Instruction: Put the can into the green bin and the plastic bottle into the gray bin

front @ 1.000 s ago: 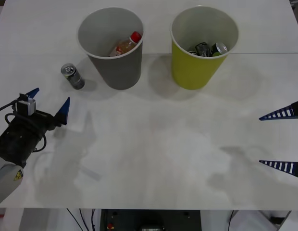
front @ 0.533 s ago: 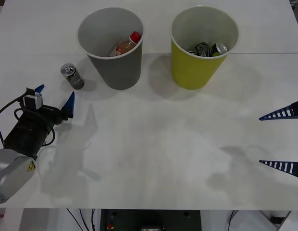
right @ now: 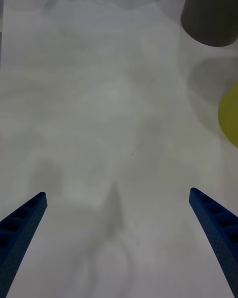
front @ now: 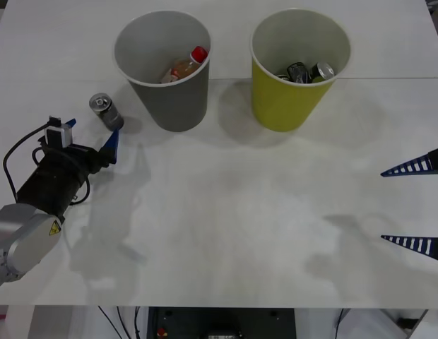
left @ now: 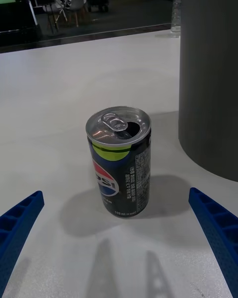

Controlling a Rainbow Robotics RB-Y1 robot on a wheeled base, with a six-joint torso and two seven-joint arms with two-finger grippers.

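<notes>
Left pincer point(front: 90, 136), blue-fingered and spread wide, sits low over the white surface point(front: 226, 212) at our far left, aimed at the small slim dark can with a silver top point(front: 106, 111). We see that can standing upright on the surface, just ahead of the fingertips and not touched by them. From the left wrist, the can point(left: 119, 161) stands centred between the two blue fingers point(left: 17, 223), its tab opening already punched, a green band and a round red, white and blue logo on its dark body. Just beside it, on the side toward the middle of the surface, rises the large dark gray tapered bin point(front: 163, 69); its wall point(left: 208, 74) looms next to the can without touching it. Inside that bin we see the small clear plastic bottle with a red cap and orange contents point(front: 185, 66), lying tilted against the right wall. Further right stands the large yellow-green tapered bin with a white rim point(front: 298, 67), apart from the gray one, with two or so dark cans with silver ends point(front: 306, 72) at its bottom. At our far right the right pincer point(front: 415, 206) hovers over bare surface, well apart from both bins, its ribbed blue fingers point(right: 22, 228) held wide apart and holding nothing.
</notes>
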